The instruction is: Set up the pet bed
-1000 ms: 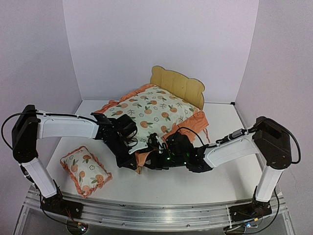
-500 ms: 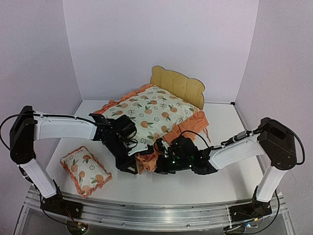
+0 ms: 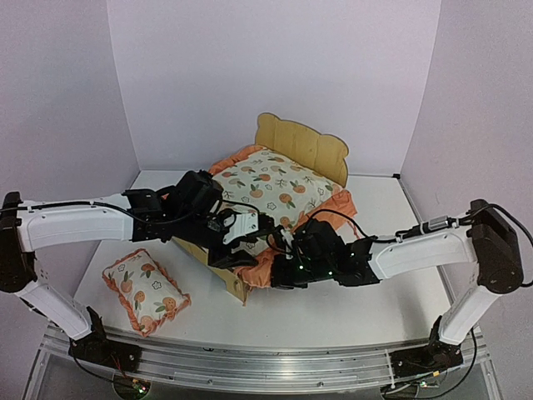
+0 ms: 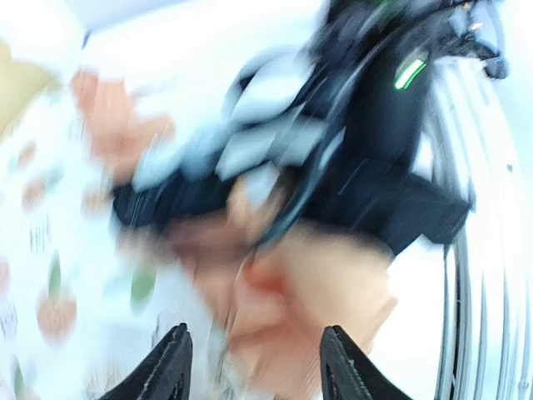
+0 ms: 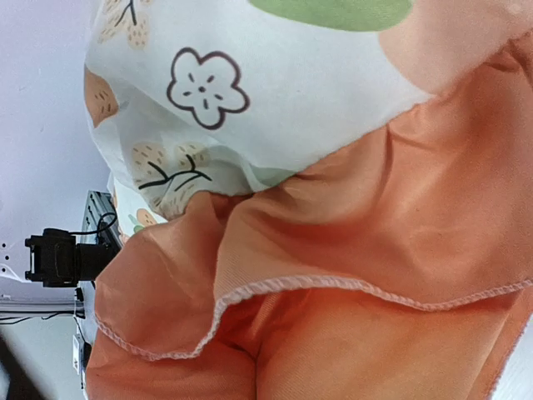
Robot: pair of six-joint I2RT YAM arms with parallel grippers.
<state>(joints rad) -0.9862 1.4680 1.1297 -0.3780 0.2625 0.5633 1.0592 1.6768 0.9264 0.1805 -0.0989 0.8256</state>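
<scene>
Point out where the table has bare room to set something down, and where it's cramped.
Widest bare table: front strip between the pillow and the right arm base, nearer than the pet bed. Also the back right corner beside the bed. Crowded: the middle, where both arms reach the cushion ruffle.

**Plain pale booth around a white desk**

Three flat panels close the scene in. The back wall (image 3: 275, 67) is a pale lilac-white, unmarked, and it meets the left wall (image 3: 58, 92) and the right wall (image 3: 483, 100) in straight vertical corners. Both side walls are the same tint and look a shade duller than the back. They stand on a matte white desk (image 3: 333, 312), whose far edge runs along the foot of the back wall. A small dark spot (image 3: 396, 176) sits at its far right corner. An aluminium rail (image 3: 266, 362) spans the near edge. The light is even and diffuse, and shadows on the desk are soft.
</scene>
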